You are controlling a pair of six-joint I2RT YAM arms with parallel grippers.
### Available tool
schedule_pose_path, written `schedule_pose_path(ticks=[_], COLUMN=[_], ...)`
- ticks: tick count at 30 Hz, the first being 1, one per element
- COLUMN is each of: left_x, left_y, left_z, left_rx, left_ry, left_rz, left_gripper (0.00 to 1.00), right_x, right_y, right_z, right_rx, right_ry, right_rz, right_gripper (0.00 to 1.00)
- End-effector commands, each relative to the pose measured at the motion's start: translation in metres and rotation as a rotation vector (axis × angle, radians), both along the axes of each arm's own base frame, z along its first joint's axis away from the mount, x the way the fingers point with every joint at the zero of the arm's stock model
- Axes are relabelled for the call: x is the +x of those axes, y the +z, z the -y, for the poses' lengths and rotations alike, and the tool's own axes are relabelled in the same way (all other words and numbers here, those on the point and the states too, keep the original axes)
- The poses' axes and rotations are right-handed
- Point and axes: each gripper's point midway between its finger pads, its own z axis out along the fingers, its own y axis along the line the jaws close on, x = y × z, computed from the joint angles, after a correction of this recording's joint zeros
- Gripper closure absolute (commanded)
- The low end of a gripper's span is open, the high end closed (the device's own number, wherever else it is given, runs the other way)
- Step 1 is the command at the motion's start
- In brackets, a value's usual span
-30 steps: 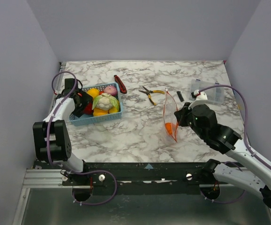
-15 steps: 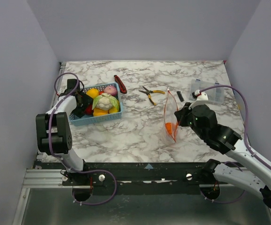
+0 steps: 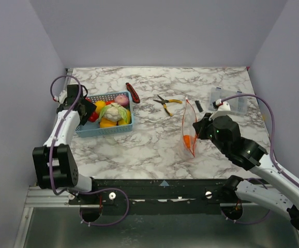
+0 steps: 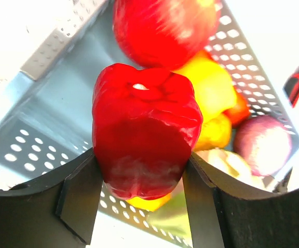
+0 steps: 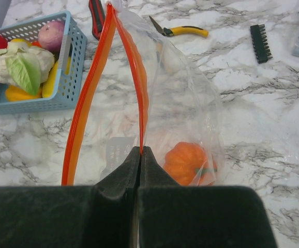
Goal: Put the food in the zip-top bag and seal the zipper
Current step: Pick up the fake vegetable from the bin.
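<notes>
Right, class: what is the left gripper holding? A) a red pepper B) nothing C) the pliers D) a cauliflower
A: the left wrist view shows a red pepper clamped between the fingers of the left gripper, over the basket.

The left gripper [image 4: 139,199] clamps a red pepper [image 4: 145,129] between both fingers [image 4: 79,199], raised over a blue perforated basket [image 4: 41,139]. The basket holds a red apple [image 4: 165,23], a yellow fruit [image 4: 211,88] and a purple-pink onion [image 4: 263,144]. A red-handled knife [image 4: 297,85] lies beyond the basket.
</notes>
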Motion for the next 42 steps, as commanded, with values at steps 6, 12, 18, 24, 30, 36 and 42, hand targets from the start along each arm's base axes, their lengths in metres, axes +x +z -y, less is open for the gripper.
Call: schedule_pose_path(ticks=[6, 12, 18, 24, 30, 36, 42], left_x=[-0.028, -0.053, -0.100, -0.157, -0.180, -0.180, -0.168], left_y=[0.118, 0.179, 0.231, 0.263, 0.250, 0.229, 0.215], left_z=[-0.007, 0.080, 0.193, 0.279, 0.324, 0.353, 0.372], left_rx=[0.168, 0.054, -0.160, -0.421, -0.517, -0.588, -0.625], left_ry=[-0.047, -0.431, -0.894, -1.295, -1.448, -1.487, -1.473], left_rz=[0.284, 0.532, 0.817, 1.046, 1.035, 0.947, 0.841], left_gripper=[0.64, 0.67, 0.67, 0.66, 0.66, 0.66, 0.68], right_x=[0.000, 0.000, 0.001, 0.004, 0.005, 0.005, 0.004], right_y=[-0.003, -0.002, 0.004, 0.007, 0.012, 0.016, 0.020], right_z=[-0.004, -0.006, -0.015, -0.023, -0.028, -0.031, -0.035], right_rx=[-0.009, -0.007, 0.011, 0.022, 0.041, 0.053, 0.069], right_ry=[0.013, 0.019, 0.044, 0.064, 0.074, 0.087, 0.101], right_rz=[-0.015, -0.018, -0.021, -0.030, -0.026, -0.022, -0.018], right_gripper=[1.00, 1.00, 1.00, 1.00, 1.00, 1.00, 1.00])
